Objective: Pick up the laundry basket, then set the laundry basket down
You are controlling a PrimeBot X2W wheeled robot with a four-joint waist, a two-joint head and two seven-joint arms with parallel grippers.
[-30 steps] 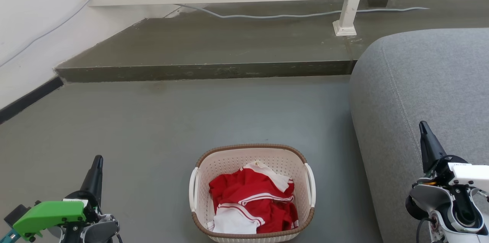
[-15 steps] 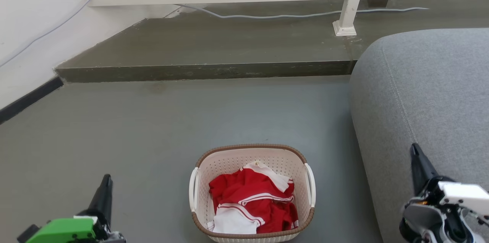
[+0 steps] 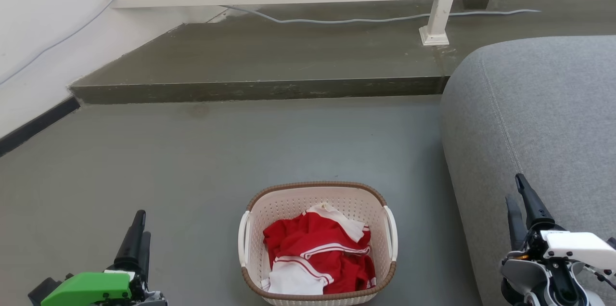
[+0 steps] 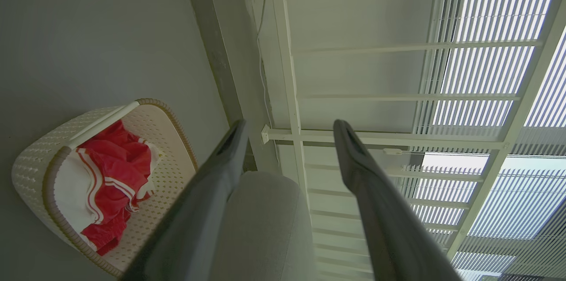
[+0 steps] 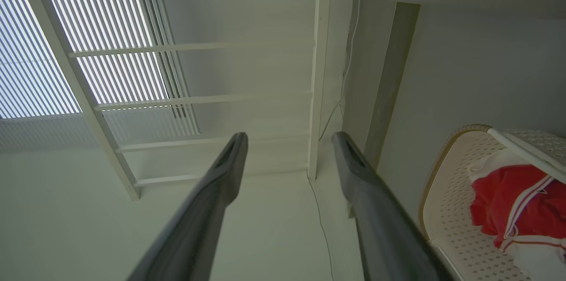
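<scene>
The laundry basket [image 3: 288, 207] with red and white clothes [image 3: 320, 248] sits on the grey floor [image 3: 192, 161] beside the sofa [image 3: 539, 113], between the left pincer [image 3: 142, 223] and right pincer [image 3: 514, 188], both spread apart and holding nothing.

home: grey sofa [image 3: 539, 118], laundry basket [image 3: 317, 195].

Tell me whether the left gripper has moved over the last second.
Yes. Against the basket, which has stayed put, the left gripper has shifted right, toward it, and lower in the head view.
</scene>
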